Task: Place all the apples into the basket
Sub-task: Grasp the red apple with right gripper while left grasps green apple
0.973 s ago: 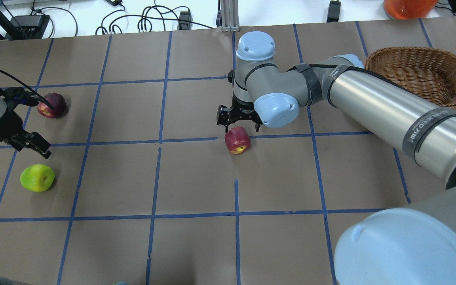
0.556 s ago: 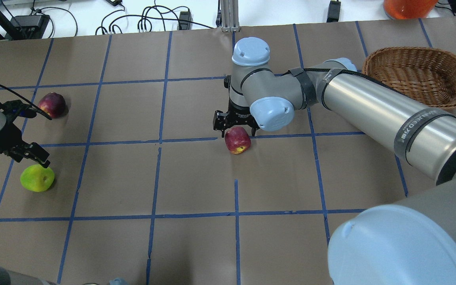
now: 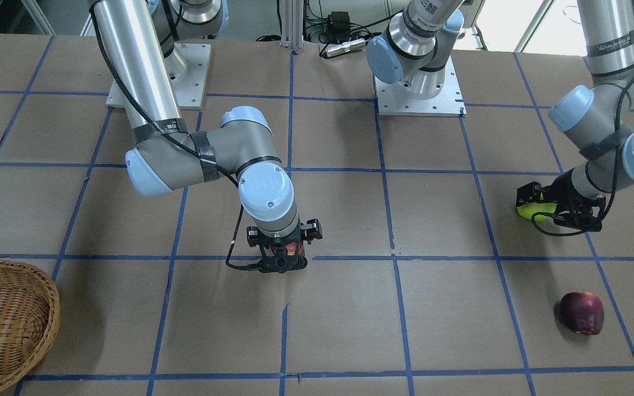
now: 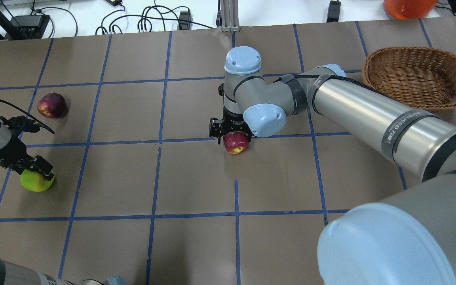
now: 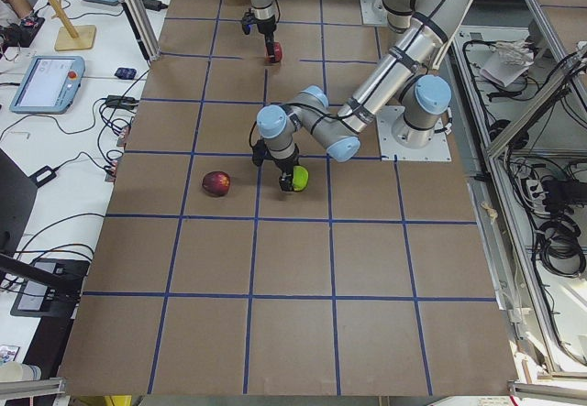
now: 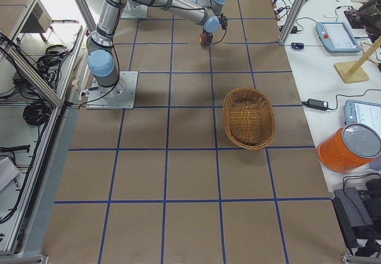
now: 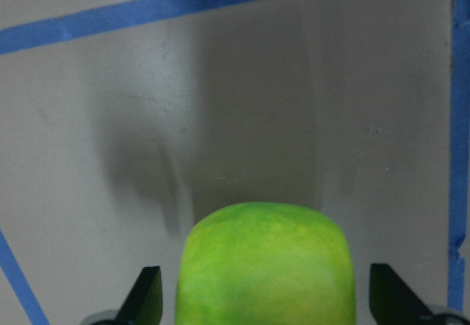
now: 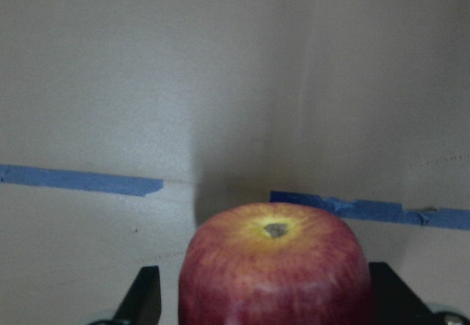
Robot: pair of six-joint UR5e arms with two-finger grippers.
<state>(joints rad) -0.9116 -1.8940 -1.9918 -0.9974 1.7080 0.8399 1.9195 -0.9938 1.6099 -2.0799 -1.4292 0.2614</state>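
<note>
Red-speckled skin, stalk end up, near the middle of the brown worktop [image 4: 196, 245]: the red apple [image 4: 236, 146], straddled by the right claw [image 4: 232, 136]. Spread, by the right wrist view, with a dark finger [image 8: 147, 299] low on either side of the fruit and only a thin gap; nothing pinched yet.

Same picture at the robot's left edge: the yellow-green apple [image 4: 34, 182] on the worktop under the left claw [image 4: 38, 169], likewise spread, fingertips [image 7: 147, 296] flanking the fruit without touching.

Maroon apple [image 4: 52, 105] lying free, near the green one, with no claw over it. Basket [image 4: 414, 101] at the far right corner, holding no fruit, well apart from all three apples.

Judged as the grasp step, doubled, at the very start of the task. Next: close both claws squarely across each apple's widest part, lift straight up, then carry over the braided rim before letting go. Long reach ahead for the left arm; possibly a hand-over. Round, smooth fruit, so likely to roll or squirt out under an off-centre squeeze.

Only in the wrist views: the gaps between fingers and skin. From overhead, apples partly showing beside the claws; from the front, just a sliver of red below the claw. Only in the wider views: the basket and the third apple.
</note>
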